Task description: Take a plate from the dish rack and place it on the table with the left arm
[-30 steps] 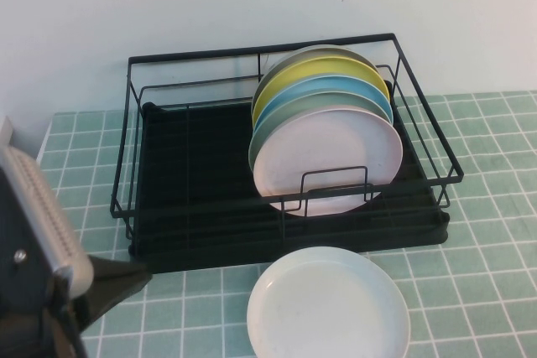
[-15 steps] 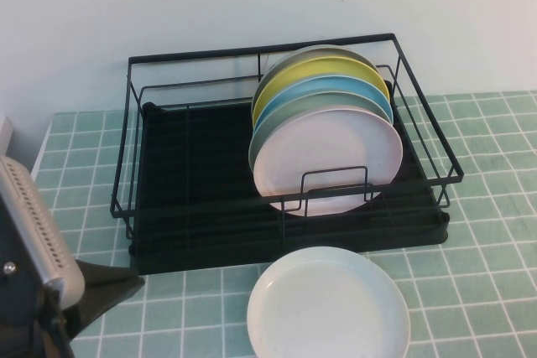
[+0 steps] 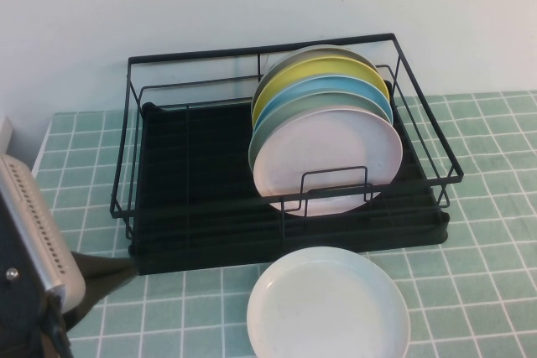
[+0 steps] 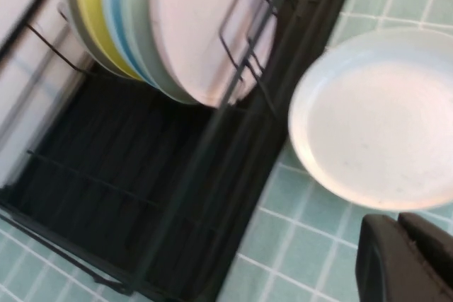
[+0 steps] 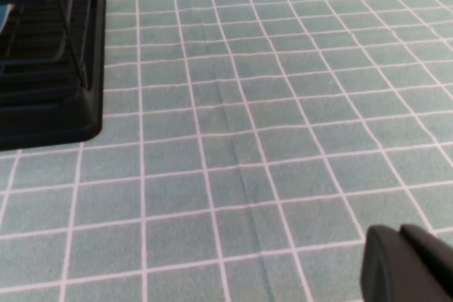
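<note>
The pale mint-white plate (image 3: 327,308) lies flat on the green tiled table (image 3: 487,232), just in front of the black dish rack (image 3: 252,49). It also shows in the left wrist view (image 4: 375,118), beside the rack (image 4: 141,196). The left arm (image 3: 33,266) sits at the table's near left corner, well left of the plate. My left gripper (image 4: 398,223) is shut and empty, hovering over tiles a short way from the plate's rim. My right gripper (image 5: 400,235) is shut and empty above bare tiles, to the right of the rack (image 5: 49,68); it is out of the high view.
Several plates stand upright in the rack's right half: a pale pink one (image 3: 327,161) in front, then grey-green, light blue (image 3: 336,90) and yellow (image 3: 310,73) ones. The rack's left half holds nothing. A white wall rises behind the rack.
The left arm has shifted only slightly to the left. The plate on the table and the plates in the rack have not moved.
</note>
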Controlling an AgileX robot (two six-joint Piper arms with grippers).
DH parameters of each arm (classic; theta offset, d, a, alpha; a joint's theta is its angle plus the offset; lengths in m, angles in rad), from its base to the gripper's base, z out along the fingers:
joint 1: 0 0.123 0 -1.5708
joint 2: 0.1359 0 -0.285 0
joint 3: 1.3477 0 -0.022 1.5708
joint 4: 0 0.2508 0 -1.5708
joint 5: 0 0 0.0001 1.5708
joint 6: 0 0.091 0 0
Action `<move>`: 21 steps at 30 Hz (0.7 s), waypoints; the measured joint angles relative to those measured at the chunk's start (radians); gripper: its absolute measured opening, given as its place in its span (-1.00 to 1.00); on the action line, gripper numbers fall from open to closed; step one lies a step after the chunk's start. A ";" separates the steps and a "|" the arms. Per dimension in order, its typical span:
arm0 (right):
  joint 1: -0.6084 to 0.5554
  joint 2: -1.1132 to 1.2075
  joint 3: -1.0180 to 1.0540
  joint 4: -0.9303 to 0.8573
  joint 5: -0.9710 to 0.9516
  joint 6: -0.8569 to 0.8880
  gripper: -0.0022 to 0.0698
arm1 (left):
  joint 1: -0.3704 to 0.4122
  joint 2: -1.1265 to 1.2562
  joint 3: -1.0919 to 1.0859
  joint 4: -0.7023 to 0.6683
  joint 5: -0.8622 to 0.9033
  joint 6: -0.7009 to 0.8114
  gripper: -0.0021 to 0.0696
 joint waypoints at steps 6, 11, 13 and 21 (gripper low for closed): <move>0.000 0.000 0.000 0.000 0.000 0.000 -0.95 | 0.000 -0.038 0.002 0.008 -0.034 -0.003 -0.95; 0.000 0.000 0.000 0.000 0.000 0.000 -0.95 | 0.042 -0.141 0.064 0.038 -0.106 -0.089 -0.95; 0.000 0.000 0.000 0.000 0.000 0.000 -0.95 | 0.083 -0.184 0.117 0.057 -0.160 -0.184 -0.95; 0.000 0.000 0.000 0.000 0.000 0.000 -0.95 | 0.246 -0.457 0.440 0.134 -0.357 -0.514 -0.95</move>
